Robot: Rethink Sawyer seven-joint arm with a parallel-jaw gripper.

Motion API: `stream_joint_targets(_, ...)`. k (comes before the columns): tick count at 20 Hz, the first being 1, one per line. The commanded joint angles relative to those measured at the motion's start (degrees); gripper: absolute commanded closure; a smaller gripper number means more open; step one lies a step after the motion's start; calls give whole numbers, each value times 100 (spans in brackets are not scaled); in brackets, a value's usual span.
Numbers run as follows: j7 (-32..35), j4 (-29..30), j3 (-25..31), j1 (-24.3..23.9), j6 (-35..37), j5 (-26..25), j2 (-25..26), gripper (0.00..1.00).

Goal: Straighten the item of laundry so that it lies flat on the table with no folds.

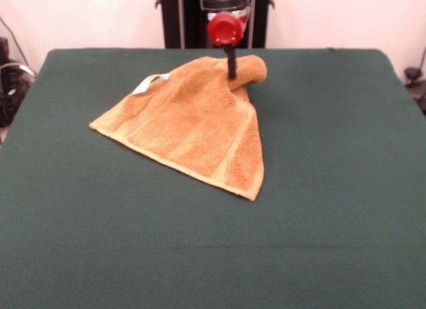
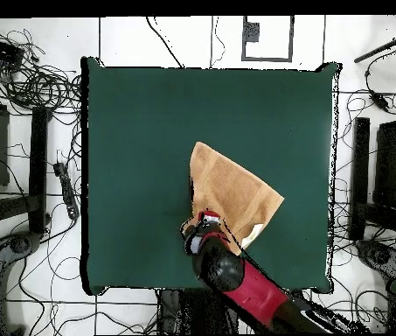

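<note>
Your end effector [image 1: 231, 72] pinches a far corner of the orange-tan towel [image 1: 190, 126], lifting it into a rolled hump. The rest lies spread on the green surface [image 1: 333, 189], white tag [image 1: 148, 84] showing near its far edge.

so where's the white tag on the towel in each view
Front view: the white tag sits on the towel's upper left edge, left of the end effector.
Overhead view: the tag is a pale patch at the towel's lower right edge, right of the end effector.
Shared landmark: the raised towel corner under the end effector.
</note>
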Motion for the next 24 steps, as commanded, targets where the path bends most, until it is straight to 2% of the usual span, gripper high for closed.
stream_joint_targets(1, 1917, 298, 1331, -257, -492, -397, 574, 100)
stream_joint_targets(14, 2149, 517, 1948, -1069, -1213, -1236, 1499, 100)
stream_joint_targets(20, 2060, 649, 1947, -1277, -1495, -1491, 1853, 100)
stream_joint_targets(24, 1889, 647, 1706, -1287, -1776, -1747, 2160, 100)
